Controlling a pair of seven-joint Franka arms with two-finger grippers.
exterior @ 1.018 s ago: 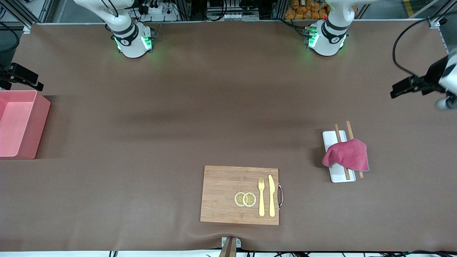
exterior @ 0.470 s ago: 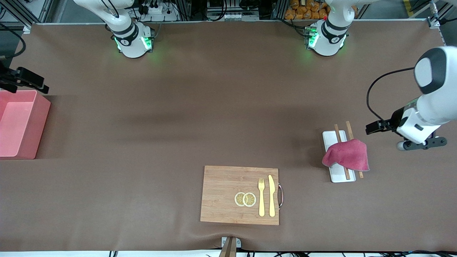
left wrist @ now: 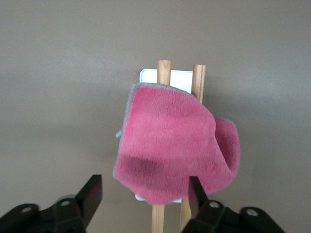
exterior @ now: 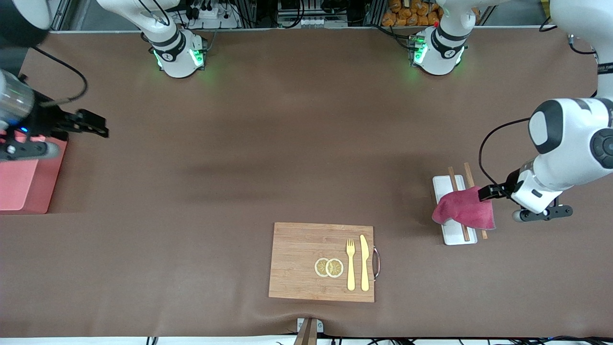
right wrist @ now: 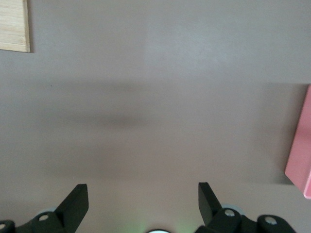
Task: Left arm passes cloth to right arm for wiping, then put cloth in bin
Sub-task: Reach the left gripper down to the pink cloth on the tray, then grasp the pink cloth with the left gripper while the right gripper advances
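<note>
Left claw (left wrist: pixel 143 194) wide open, empty, over cloth (left wrist: pixel 175 145); right claw (right wrist: pixel 143 201) wide open, empty, beside bin (exterior: pixel 24 177).

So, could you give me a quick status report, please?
Left claw open over the cloth. Right claw open, beside the bin. Cloth draped on chopsticks and tray.

A magenta-pink cloth and a pale pink bin sit at the two ends of a brown table.

The cloth (exterior: pixel 464 209) (left wrist: pixel 176 145) is a small soft square, rumpled and partly folded over itself, lying toward the left arm's end of the table, well in from the edges. The bin (exterior: pixel 28 175) (right wrist: pixel 300 145) is a straight-walled rectangular tub standing upright at the edge of the right arm's end, partly hidden.
</note>
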